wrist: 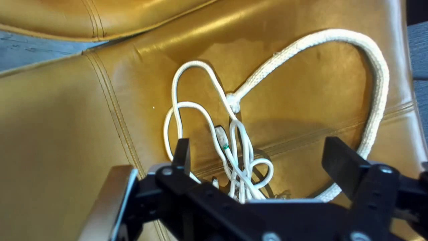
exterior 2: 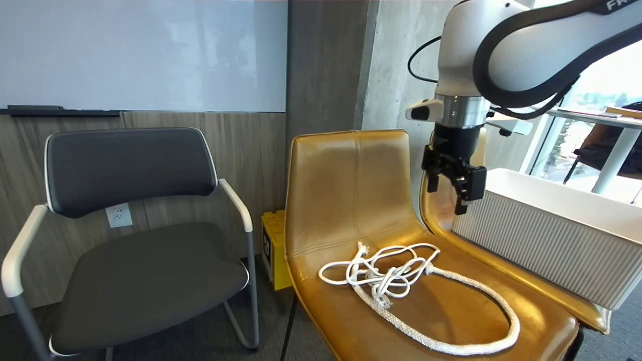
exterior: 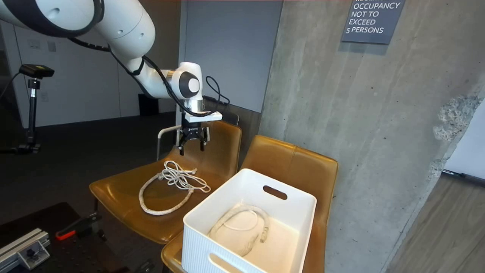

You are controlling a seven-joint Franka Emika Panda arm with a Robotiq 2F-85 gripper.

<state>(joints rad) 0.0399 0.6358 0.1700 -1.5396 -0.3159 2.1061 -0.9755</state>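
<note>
My gripper [exterior: 192,149] is open and empty, pointing down above a tan leather chair [exterior: 113,189]. It also shows in an exterior view [exterior 2: 446,199]. A white rope [exterior: 161,212] lies on that chair's seat, apart from the fingers. It has a thick braided part bent in a wide loop and a tangle of thin cord [exterior 2: 396,275]. In the wrist view the thin cord [wrist: 245,144] shows between the fingers [wrist: 257,150], nearer the left one; its lower part is hidden behind the gripper body. A white bin [exterior: 204,250] beside it holds another pale rope [exterior: 246,207].
The bin stands on a second tan chair [exterior: 295,155] against a concrete wall [exterior: 379,132]. A dark grey armchair [exterior 2: 150,291] and a yellow box [exterior 2: 277,250] stand near the rope's chair. A camera stand [exterior: 32,110] and a metal profile [exterior: 24,250] are at the left.
</note>
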